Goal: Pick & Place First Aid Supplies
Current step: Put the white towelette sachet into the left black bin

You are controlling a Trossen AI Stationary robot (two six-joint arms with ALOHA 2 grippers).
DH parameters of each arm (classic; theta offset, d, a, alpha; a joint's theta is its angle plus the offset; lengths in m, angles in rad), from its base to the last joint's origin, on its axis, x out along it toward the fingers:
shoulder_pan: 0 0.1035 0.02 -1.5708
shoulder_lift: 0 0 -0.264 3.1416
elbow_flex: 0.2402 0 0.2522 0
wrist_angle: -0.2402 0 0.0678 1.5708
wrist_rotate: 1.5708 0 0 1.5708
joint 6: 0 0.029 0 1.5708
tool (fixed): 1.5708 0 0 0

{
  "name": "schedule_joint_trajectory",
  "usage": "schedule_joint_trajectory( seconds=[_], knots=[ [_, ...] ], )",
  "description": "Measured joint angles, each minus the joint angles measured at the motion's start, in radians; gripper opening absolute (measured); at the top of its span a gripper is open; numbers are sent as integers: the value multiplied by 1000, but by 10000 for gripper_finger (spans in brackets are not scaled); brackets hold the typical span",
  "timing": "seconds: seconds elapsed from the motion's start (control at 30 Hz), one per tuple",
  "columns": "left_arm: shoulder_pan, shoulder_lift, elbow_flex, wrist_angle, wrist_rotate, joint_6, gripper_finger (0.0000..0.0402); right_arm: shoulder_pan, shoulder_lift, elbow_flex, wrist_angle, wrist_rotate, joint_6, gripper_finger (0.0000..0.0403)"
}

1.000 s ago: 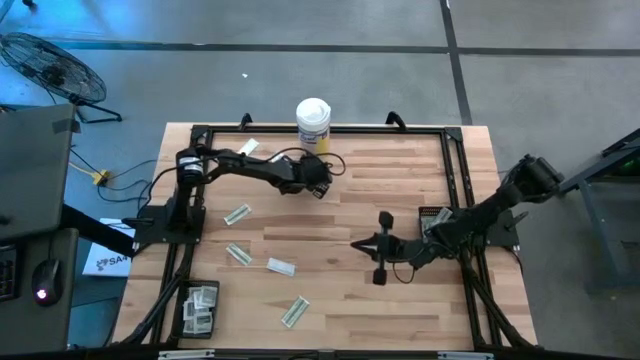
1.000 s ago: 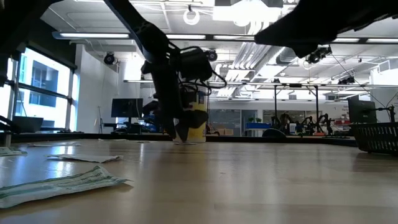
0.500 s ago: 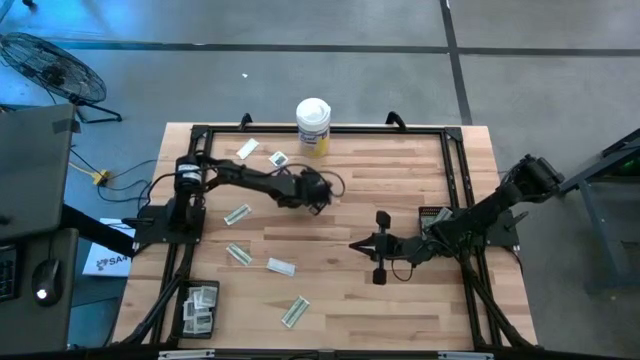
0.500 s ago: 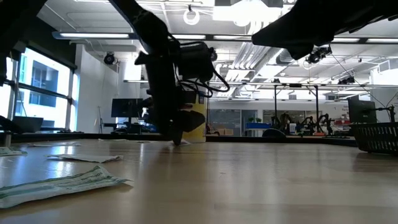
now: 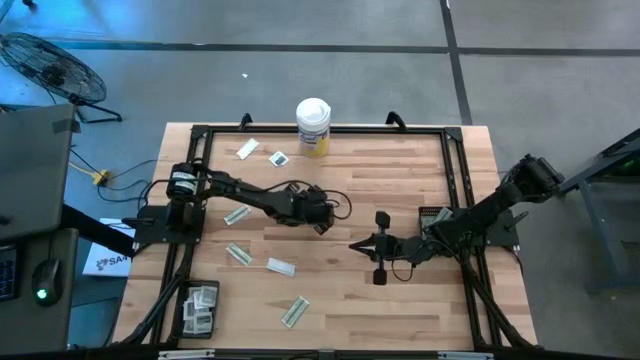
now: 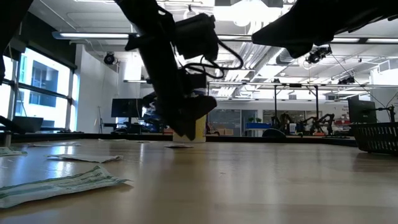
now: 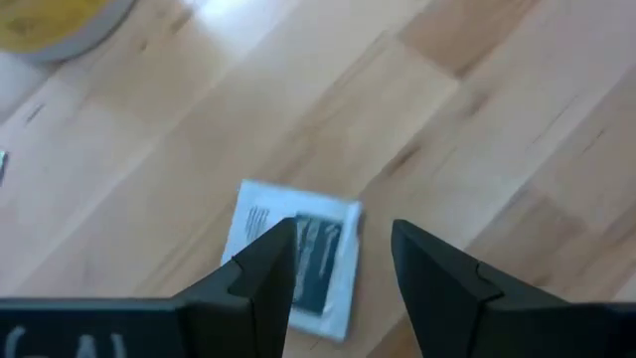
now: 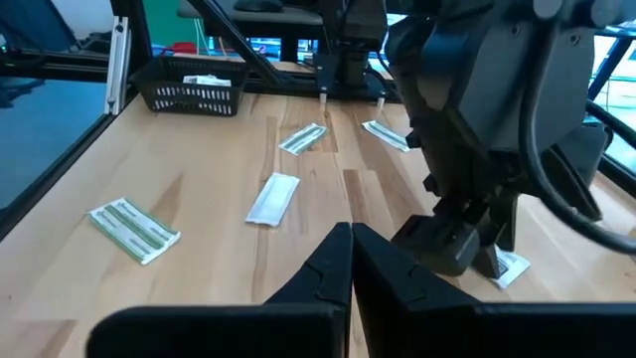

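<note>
7 loose packets lie on the bench (image 5: 400, 170), more in the near-left basket (image 5: 197, 307). The left gripper (image 5: 322, 218), fingers released, has moved nearer, above a square sachet (image 7: 296, 254). The right gripper (image 5: 358, 245) stays clenched, empty.

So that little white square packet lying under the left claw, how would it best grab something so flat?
Probably from straight above, fingers astride two opposite edges. The square sachet lies flat on the table, offering no side to pinch. The left gripper hangs open above it, and may need to press down to catch an edge.
</note>
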Motion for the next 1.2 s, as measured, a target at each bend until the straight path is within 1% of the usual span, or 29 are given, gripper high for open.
schedule_joint_trajectory(
  seconds=[0.17, 0.37, 0.47, 0.57, 0.63, 0.7, 0.8, 1.0, 1.1, 1.2],
  knots=[
    [1, 4, 1, 65, -23, 0, 163, -6, 0, 0, 0, 4, -8, 3],
    [1, 28, 1, 55, -25, -7, 163, -7, 0, 0, -1, -8, 25, 2],
    [3, 38, 4, 70, -15, -45, 163, -6, -1, 0, -1, -9, 36, 1],
    [11, 45, -1, 60, 17, -92, 163, -7, -1, 0, -1, -9, 50, 4],
    [16, 61, 4, 93, 33, -102, 163, -7, -1, 0, -1, -9, 61, 4],
    [16, 62, 4, 87, 25, -110, 163, -7, -1, 0, 0, -9, 61, 2],
    [13, 79, 5, 99, -13, -111, 163, -7, -1, 0, 0, -8, 61, 1],
    [14, 80, 5, 98, -14, -132, 163, -7, -1, 0, 0, -9, 61, 4],
    [24, 80, 5, 96, 18, -136, 155, -7, -1, 0, 0, -9, 56, 1],
    [43, 89, 6, 90, 74, -143, 128, -7, -1, 0, 0, -9, 54, 3]
  ],
)
